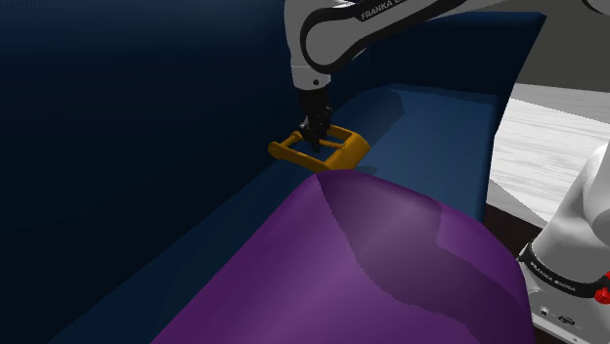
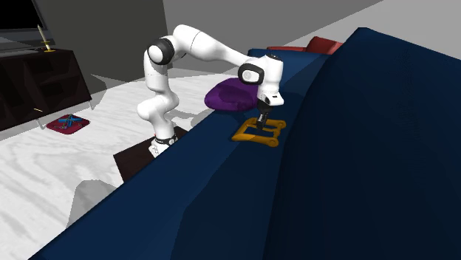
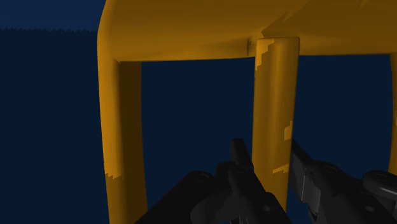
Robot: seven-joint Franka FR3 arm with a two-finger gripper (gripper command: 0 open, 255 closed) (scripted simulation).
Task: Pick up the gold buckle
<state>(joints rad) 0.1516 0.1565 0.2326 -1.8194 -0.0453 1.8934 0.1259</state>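
the buckle (image 1: 352, 149) lies flat on the sofa (image 1: 147, 147) seat by its back edge, near a purple cushion (image 1: 371, 264). the jaws stand apart astride its middle bar

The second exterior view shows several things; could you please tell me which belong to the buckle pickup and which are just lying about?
Job: gold buckle, gripper, dark blue sofa it lies on.
Lying about: purple cushion, red cushion, dark cabinet, red floor mat.
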